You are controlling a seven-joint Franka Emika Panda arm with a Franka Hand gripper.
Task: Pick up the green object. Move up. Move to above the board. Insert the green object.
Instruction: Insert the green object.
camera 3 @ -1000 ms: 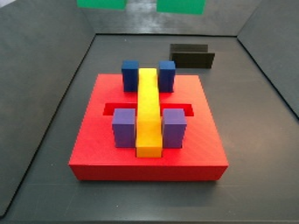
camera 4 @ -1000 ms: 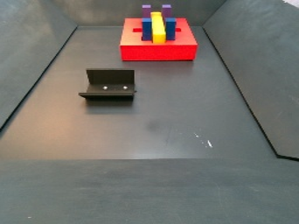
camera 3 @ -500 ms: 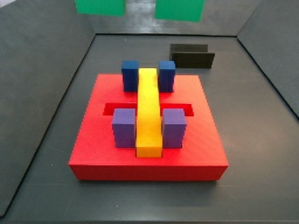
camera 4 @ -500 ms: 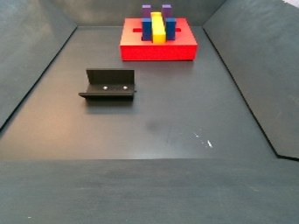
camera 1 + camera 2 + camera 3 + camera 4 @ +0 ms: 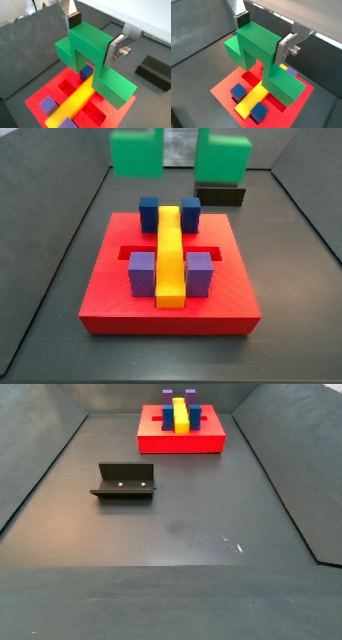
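Observation:
The green object (image 5: 89, 46) (image 5: 256, 46) is an arch-shaped piece, and my gripper (image 5: 93, 36) (image 5: 264, 36) is shut on its raised middle cube in both wrist views. Below it lies the red board (image 5: 41, 96) (image 5: 227, 88), which carries a long yellow bar (image 5: 70, 107) (image 5: 254, 100), blue blocks (image 5: 238, 91) and purple blocks (image 5: 48, 104). In a side view the green object's two legs (image 5: 136, 154) hang above the far end of the board (image 5: 107, 300); the gripper itself is above that frame. The board (image 5: 181, 442) also shows in a side view, far off.
The dark fixture (image 5: 221, 195) (image 5: 124, 481) (image 5: 155, 72) stands on the grey floor apart from the board. Sloping grey walls enclose the floor on all sides.
The green object has come down: earlier only slivers of it showed at the top edge of a side view, and now both legs hang well into the frame above the board.

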